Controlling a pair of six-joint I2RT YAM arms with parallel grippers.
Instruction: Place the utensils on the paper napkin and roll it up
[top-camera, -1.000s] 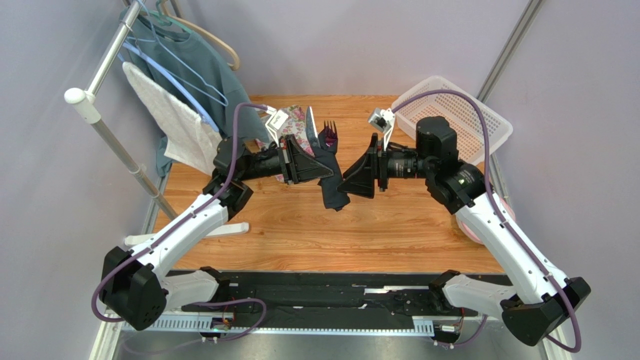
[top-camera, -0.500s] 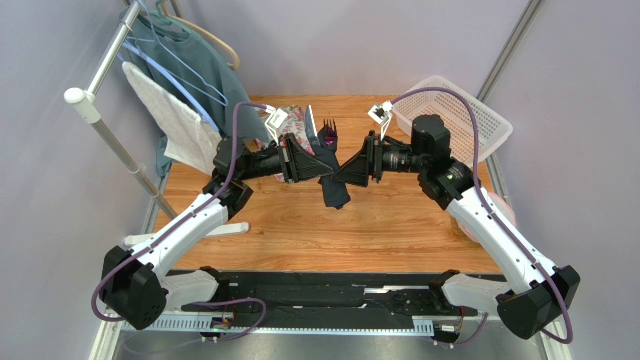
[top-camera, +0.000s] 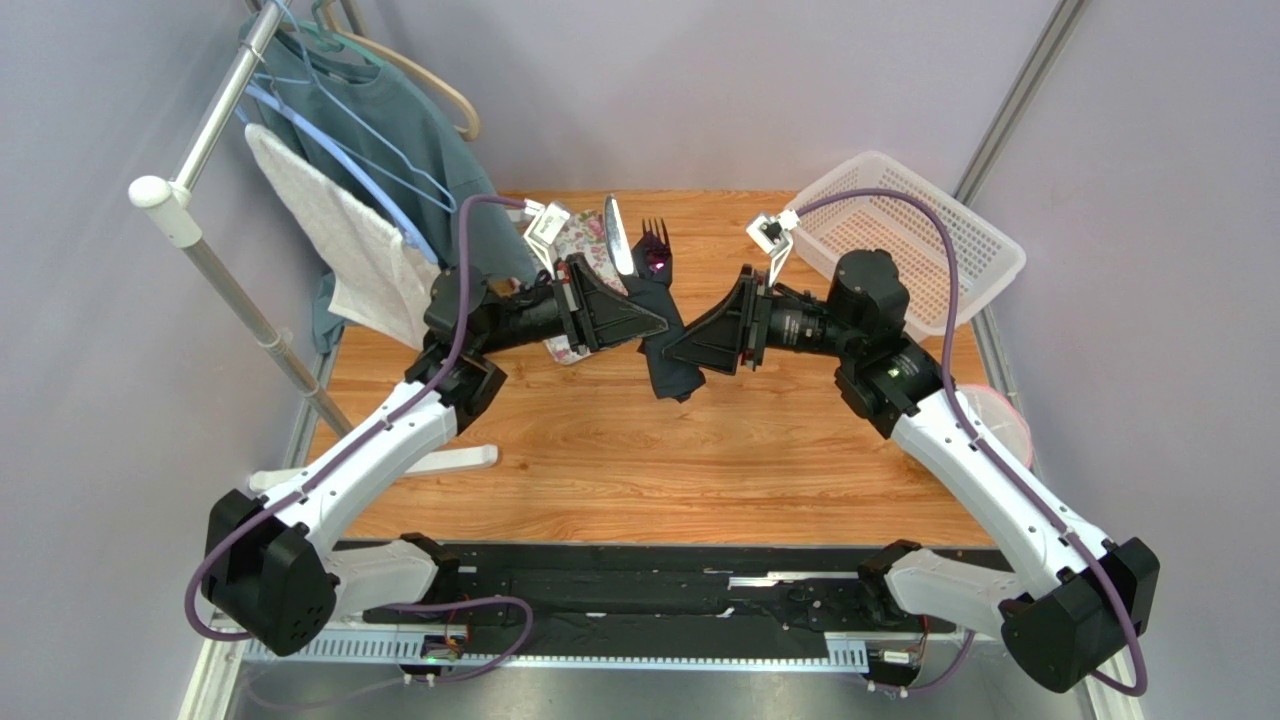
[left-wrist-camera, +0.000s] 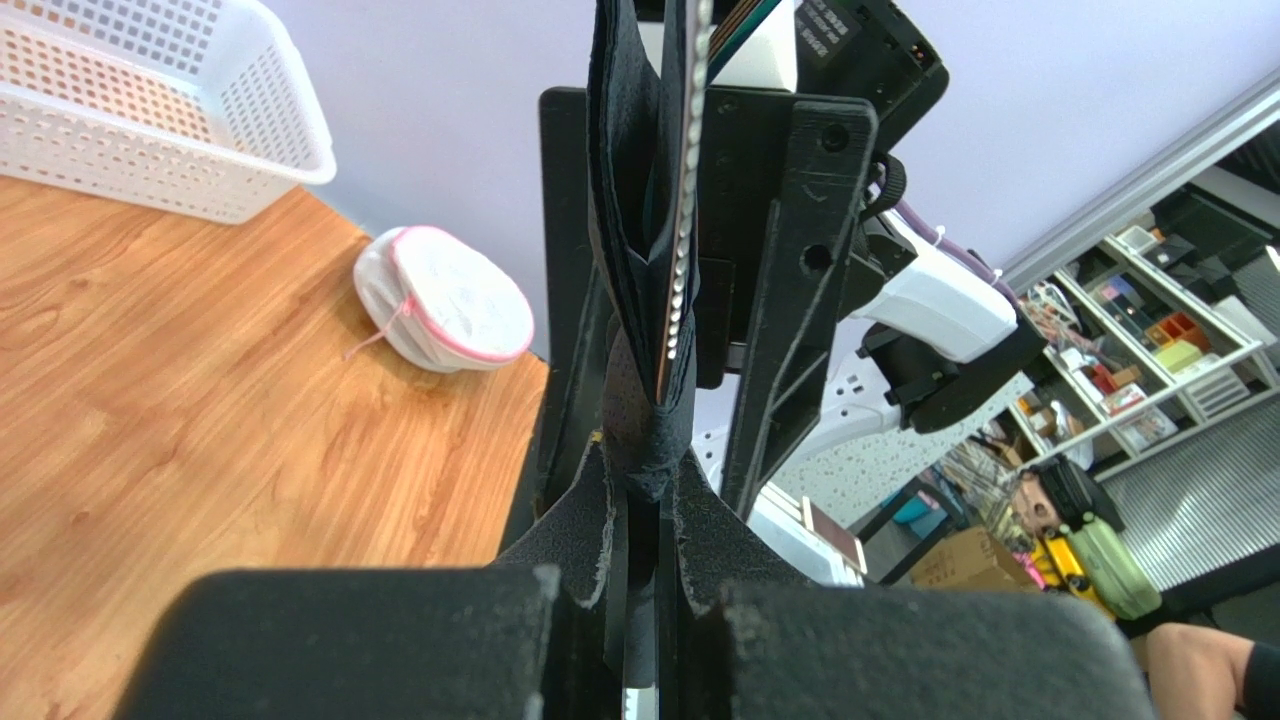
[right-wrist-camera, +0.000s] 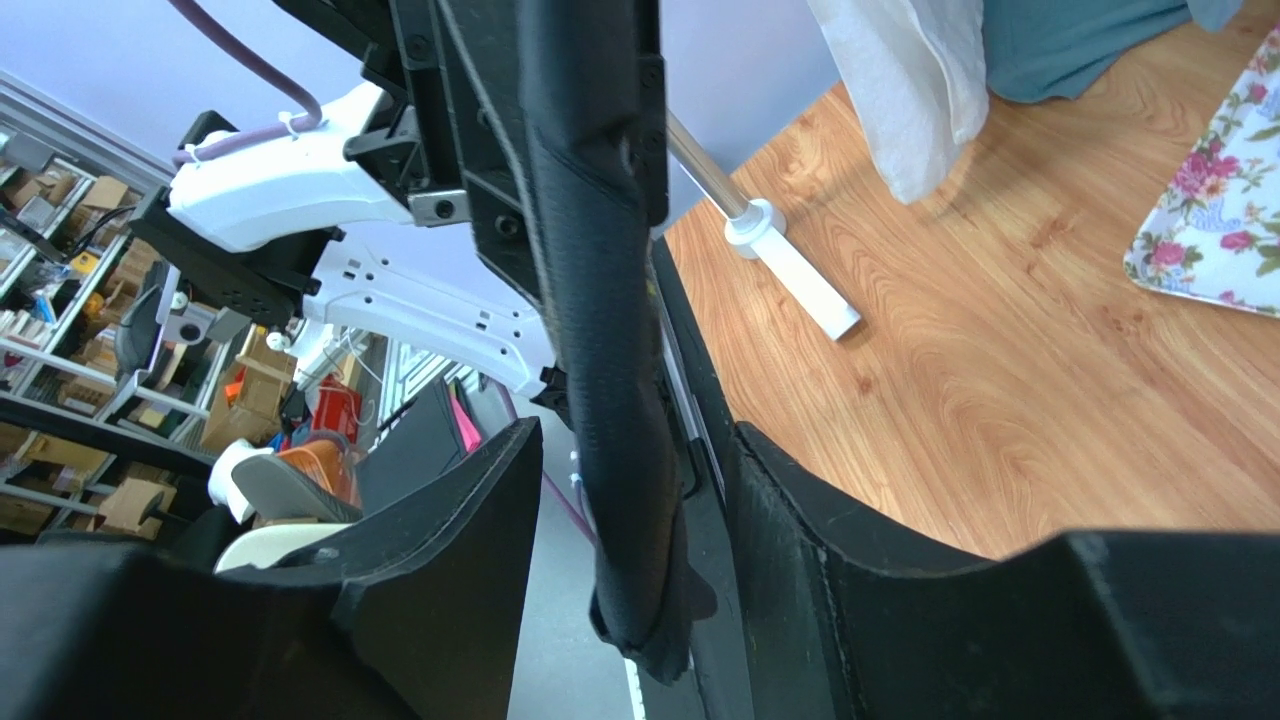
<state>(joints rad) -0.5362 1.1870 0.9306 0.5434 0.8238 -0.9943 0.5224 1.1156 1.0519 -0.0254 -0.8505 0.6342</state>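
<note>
Top: my left tool (top-camera: 655, 320) clamps the rolled thin black paper napkin (top-camera: 672, 375) above the wooden bench (top-camera: 601, 450), with the slim purple fork (top-camera: 657, 252) and pale grey knife (top-camera: 618, 228) protruding.
Left wrist: the paper looks limp, and the stiff utensils could slip out.
Right wrist: my right tool (right-wrist-camera: 631, 450) sits astride the roll, jaws apart. I'd pinch mid-roll.

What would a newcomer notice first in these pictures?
Mid-table, the rolled black napkin is held up between the two arms, purple fork and grey knife poking out its far end. The left tool clamps it; the right tool stands open around it.
</note>
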